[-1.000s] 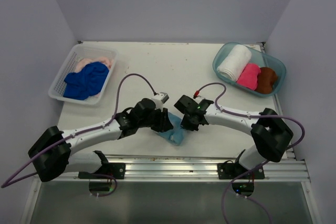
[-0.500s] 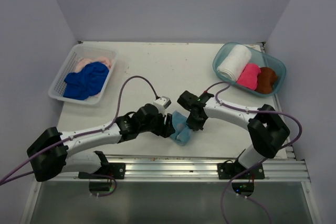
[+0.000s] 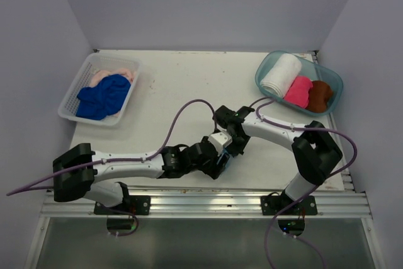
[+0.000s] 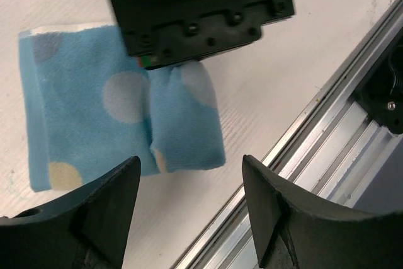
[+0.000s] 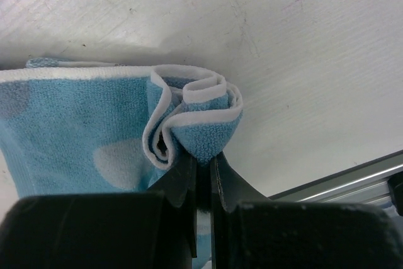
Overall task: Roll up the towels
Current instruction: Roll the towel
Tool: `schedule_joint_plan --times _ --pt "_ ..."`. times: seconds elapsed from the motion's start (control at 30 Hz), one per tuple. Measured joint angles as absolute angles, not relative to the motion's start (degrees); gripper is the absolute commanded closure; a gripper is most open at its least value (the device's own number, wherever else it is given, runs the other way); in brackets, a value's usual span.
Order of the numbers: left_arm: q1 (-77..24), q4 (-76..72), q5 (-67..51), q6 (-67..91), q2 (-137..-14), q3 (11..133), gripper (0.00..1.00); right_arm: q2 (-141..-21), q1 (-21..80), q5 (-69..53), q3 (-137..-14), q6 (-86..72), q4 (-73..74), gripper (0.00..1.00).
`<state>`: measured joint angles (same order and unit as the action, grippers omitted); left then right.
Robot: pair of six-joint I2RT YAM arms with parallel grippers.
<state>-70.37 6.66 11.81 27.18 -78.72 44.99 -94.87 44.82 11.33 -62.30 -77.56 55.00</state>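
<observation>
The light blue towel (image 4: 88, 118) with pale dots lies flat near the table's front edge, its right end curled into a small roll (image 5: 195, 108). My right gripper (image 5: 203, 167) is shut on that rolled end, pinching the cloth between its fingertips. My left gripper (image 4: 189, 203) is open just short of the towel, with nothing between its fingers (image 4: 104, 209). From above, both grippers (image 3: 217, 163) (image 3: 232, 146) meet over the towel and hide nearly all of it. Royal blue (image 3: 101, 96) and peach (image 3: 112, 77) towels lie loose in the basket. White (image 3: 281, 75), pink (image 3: 298, 91) and brown (image 3: 320, 95) rolls sit in the tub.
The white lattice basket (image 3: 72, 110) stands at the left, the clear teal tub (image 3: 264, 86) at the back right. An aluminium rail (image 3: 208, 196) runs along the near edge, close to the towel (image 4: 327, 130).
My left gripper has opened, let go of the light blue towel and swung right, toward the front edge. The right gripper has stayed shut on the towel's rolled end and shifted slightly.
</observation>
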Motion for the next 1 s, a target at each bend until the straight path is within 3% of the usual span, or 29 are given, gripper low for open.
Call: schedule_joint_plan --times 1.0 --pt "-80.53 5.17 26.5 18.17 -92.55 52.42 0.38 -92.03 39.29 4.69 -57.28 -77.14 50.52 1.0"
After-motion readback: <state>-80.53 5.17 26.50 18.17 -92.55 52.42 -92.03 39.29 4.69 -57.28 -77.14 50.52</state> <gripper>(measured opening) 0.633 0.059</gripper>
